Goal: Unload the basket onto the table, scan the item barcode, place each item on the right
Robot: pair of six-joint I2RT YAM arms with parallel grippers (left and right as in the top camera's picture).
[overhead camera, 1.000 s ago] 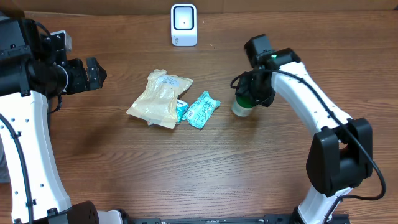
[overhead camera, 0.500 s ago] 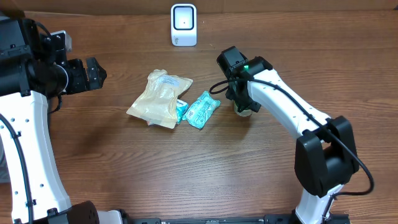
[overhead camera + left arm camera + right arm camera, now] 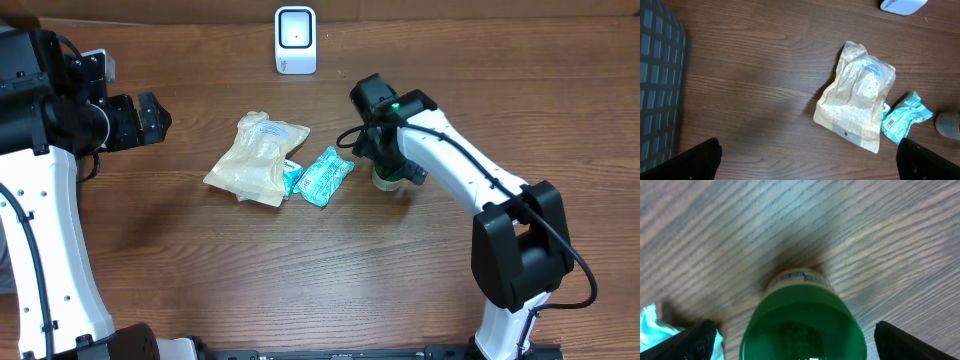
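Green-capped bottle (image 3: 802, 325) upright inside the wide-spread right pincer (image 3: 795, 337)

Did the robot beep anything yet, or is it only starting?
Looks like only starting. Done: nothing I can see; the tan pouch, teal packet and green-capped bottle all sit on the table, away from the white scanner. In hand: the right claw is open around the bottle's cap, not gripping. The left claw is open and empty. Left: grab, lift, show the barcode to the scanner.
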